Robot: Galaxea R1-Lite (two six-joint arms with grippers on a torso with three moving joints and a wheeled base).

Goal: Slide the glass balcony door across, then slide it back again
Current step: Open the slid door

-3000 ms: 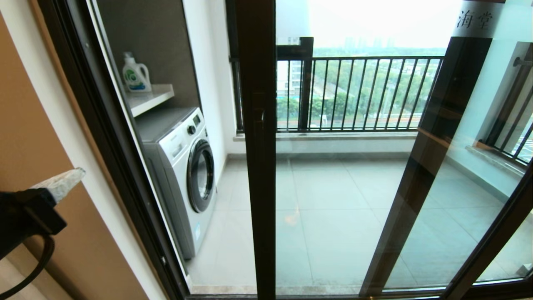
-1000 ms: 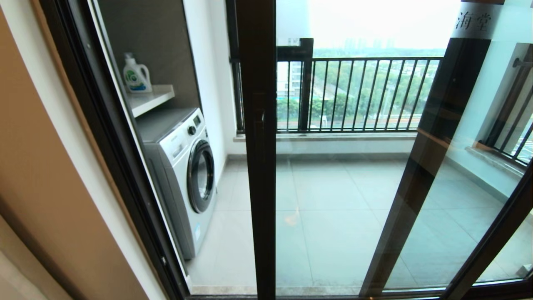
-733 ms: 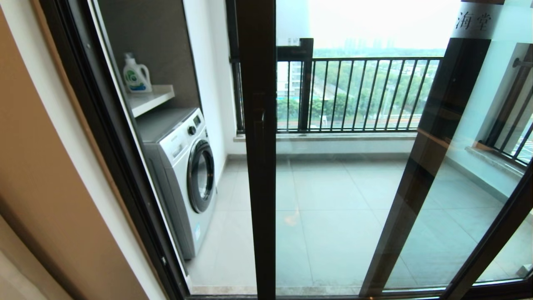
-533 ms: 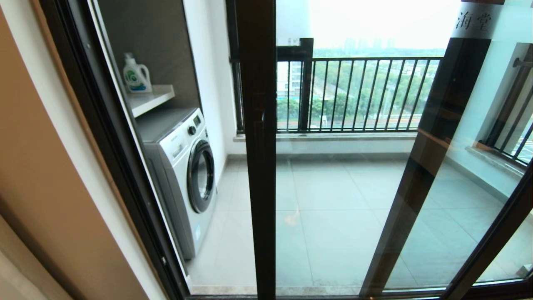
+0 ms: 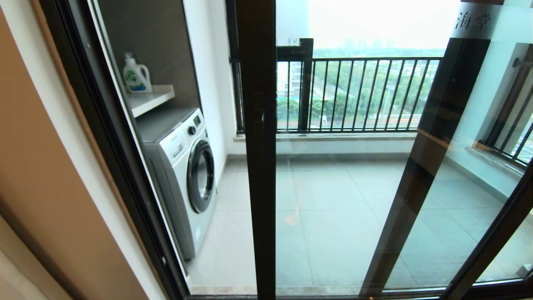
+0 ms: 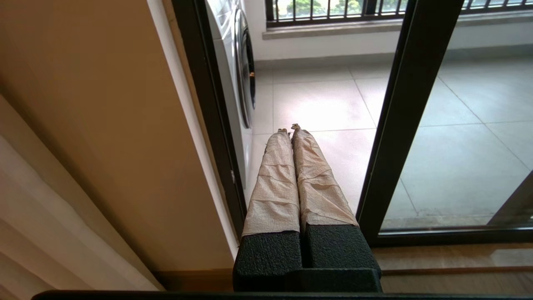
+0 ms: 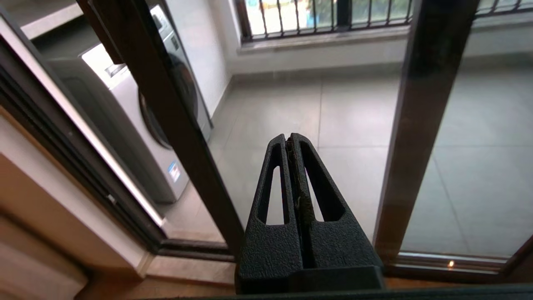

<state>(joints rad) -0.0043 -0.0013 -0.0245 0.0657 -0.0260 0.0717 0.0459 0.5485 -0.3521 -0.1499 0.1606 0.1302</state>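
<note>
The glass balcony door (image 5: 333, 187) stands directly ahead, its dark stile (image 5: 259, 166) mid-view. Likely heavy, rigid and rail-bound; the glass is slick, so push on the bar handle (image 5: 259, 125) (one visible). Left hand (image 6: 290, 130) and right hand (image 7: 290, 139) are both closed, empty, low before the threshold. One washing machine (image 5: 183, 166), one detergent bottle (image 5: 135, 76).

Bright daylight outside, blown-out sky, wide-angle bending

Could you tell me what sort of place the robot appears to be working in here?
Most likely a flat, high up, at the doorway to a laundry balcony: a glass balcony door, a washing machine under a detergent bottle, and a railing over distant buildings.
</note>
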